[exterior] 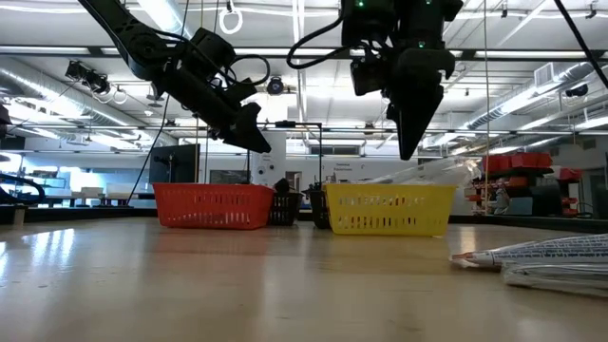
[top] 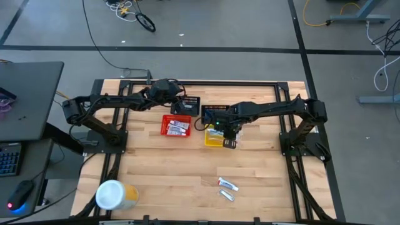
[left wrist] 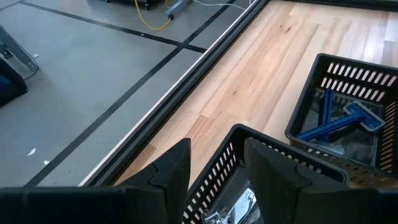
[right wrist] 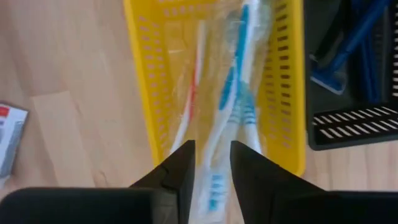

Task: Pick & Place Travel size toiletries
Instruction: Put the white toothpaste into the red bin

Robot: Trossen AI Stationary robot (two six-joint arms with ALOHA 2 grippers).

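Right wrist view: right gripper (right wrist: 212,163) directly above yellow mesh plastic basket (right wrist: 142,81), fingers parted, gripping nothing — wrapped white-blue and pink toothbrushes (right wrist: 231,87) lying inside it. Left gripper (top: 179,95) beyond that basket, over black mesh basket (top: 182,106) — fingers apart, empty.

This is a robotics lab or test hall, not a home. A wooden table (top: 169,169) stands on a grey concrete floor (top: 219,25) marked with dark tape lines, and loose cables (top: 128,9) lie on the floor beyond the table's far edge. A black desk (top: 28,94) with a keyboard (top: 7,159) and mouse (top: 22,190) sits off the table's left edge. The low view shows an open industrial ceiling with strip lights (exterior: 313,55) and exposed ducts (typical of a large shared workspace).
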